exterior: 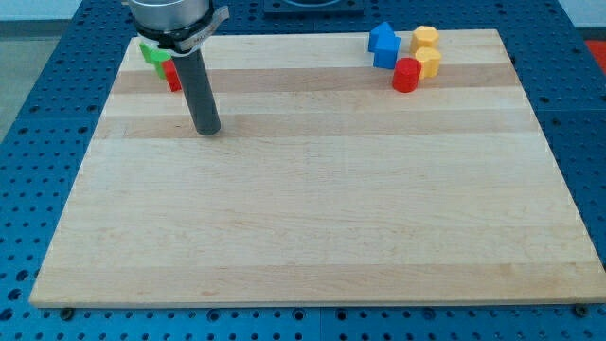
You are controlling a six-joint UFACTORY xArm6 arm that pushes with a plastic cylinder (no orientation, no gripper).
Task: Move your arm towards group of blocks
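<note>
Blocks in a tight group sit near the view's top right of the surface (312, 218): a blue block (383, 44) with a peaked, house-like top, a yellow block (424, 39) just beside it to the view's right, a second yellow block (429, 62) below that, and a red block (406, 74), roughly cylindrical, at the group's lower edge. All look like smooth, matte plastic pieces, set close together or touching.

The surface is a pale wooden board of glued planks with fine grain, lying on a blue perforated base (578, 142).

No claw is fitted; the arm ends in a smooth dark rod, and my tip (207, 131) rests on the wood at the view's upper left, well apart from the group. Partly hidden behind the rod are a green block (151, 53) and another red block (172, 76), shapes unclear.
</note>
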